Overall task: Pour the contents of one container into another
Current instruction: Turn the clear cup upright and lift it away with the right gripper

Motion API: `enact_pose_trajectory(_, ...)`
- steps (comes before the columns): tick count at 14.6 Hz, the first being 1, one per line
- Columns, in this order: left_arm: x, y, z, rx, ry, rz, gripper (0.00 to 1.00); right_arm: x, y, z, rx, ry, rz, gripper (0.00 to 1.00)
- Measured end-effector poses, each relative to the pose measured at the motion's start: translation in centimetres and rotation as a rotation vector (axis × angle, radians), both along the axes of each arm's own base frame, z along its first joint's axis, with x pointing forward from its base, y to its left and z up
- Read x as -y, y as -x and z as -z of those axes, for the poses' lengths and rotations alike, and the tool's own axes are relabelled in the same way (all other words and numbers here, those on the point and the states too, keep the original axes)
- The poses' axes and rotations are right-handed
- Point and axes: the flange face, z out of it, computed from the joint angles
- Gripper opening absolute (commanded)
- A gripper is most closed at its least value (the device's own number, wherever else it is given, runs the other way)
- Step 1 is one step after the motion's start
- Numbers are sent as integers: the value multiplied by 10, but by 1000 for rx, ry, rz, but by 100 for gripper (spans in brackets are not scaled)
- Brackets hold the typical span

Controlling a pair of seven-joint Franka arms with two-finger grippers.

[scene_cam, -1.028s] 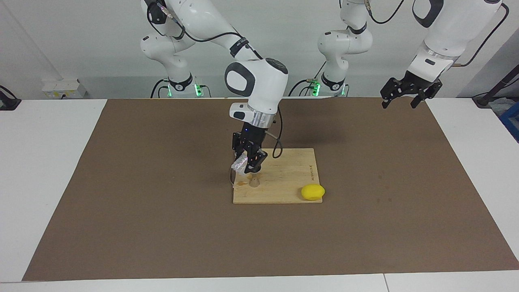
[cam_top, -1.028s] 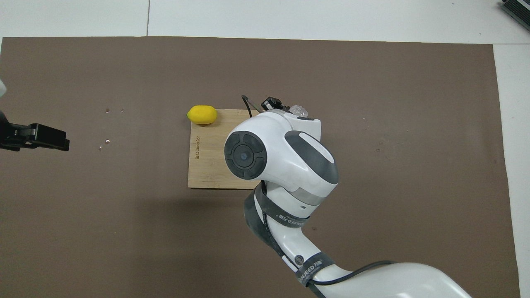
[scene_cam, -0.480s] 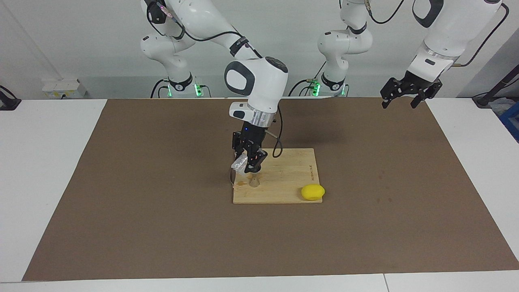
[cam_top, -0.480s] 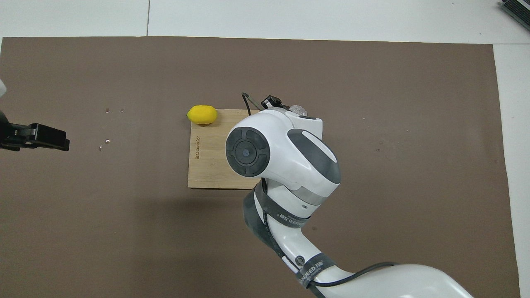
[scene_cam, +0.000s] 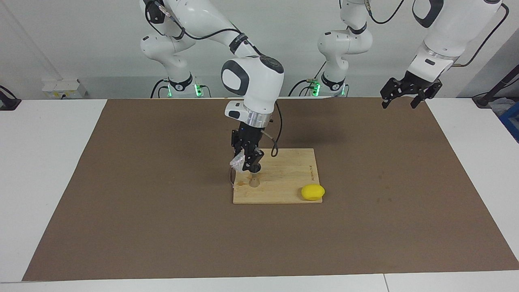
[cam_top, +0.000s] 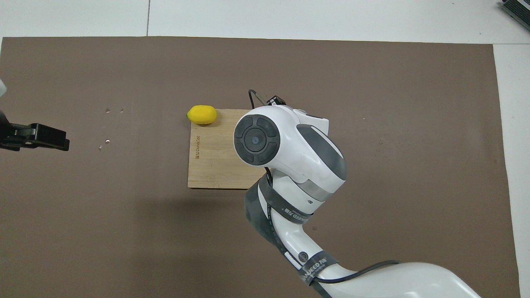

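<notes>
My right gripper [scene_cam: 248,164] is shut on the small clear cup [scene_cam: 237,161] and holds it tilted just above the steel jigger [scene_cam: 254,181]. The jigger stands upright on the wooden board [scene_cam: 288,176], at the corner toward the right arm's end and farthest from the robots. In the overhead view the right arm's wrist [cam_top: 285,145] hides both the cup and the jigger. My left gripper [scene_cam: 399,102] hangs open and holds nothing, over the middle of the mat's edge at the left arm's end, waiting.
A yellow lemon [scene_cam: 312,192] lies at the board's corner toward the left arm's end, also farthest from the robots. The board [cam_top: 211,157] rests mid-mat on a brown mat [scene_cam: 121,182]. Small flecks [cam_top: 107,141] dot the mat near the left gripper [cam_top: 41,136].
The right wrist has risen a little and swung over the cup, which it now hides in the overhead view. The cup sits at about the same height above the jigger. The left arm has not moved.
</notes>
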Motion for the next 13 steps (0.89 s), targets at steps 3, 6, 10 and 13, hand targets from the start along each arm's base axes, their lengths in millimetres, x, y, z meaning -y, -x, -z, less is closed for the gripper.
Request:
enact_pose_trajectory(3, 0, 0, 0, 0, 0, 0, 100, 11, -6, -1, -29, -56, 75, 0)
enact_pose_trajectory(6, 0, 0, 0, 0, 0, 0, 100, 29, -14, 0, -76, -112, 143, 0)
enact_pose_trajectory(10, 0, 0, 0, 0, 0, 0, 100, 62, -31, 0, -143, -228, 259, 0)
enact_pose_trajectory(13, 0, 0, 0, 0, 0, 0, 100, 103, -48, 5, -201, -329, 377, 0)
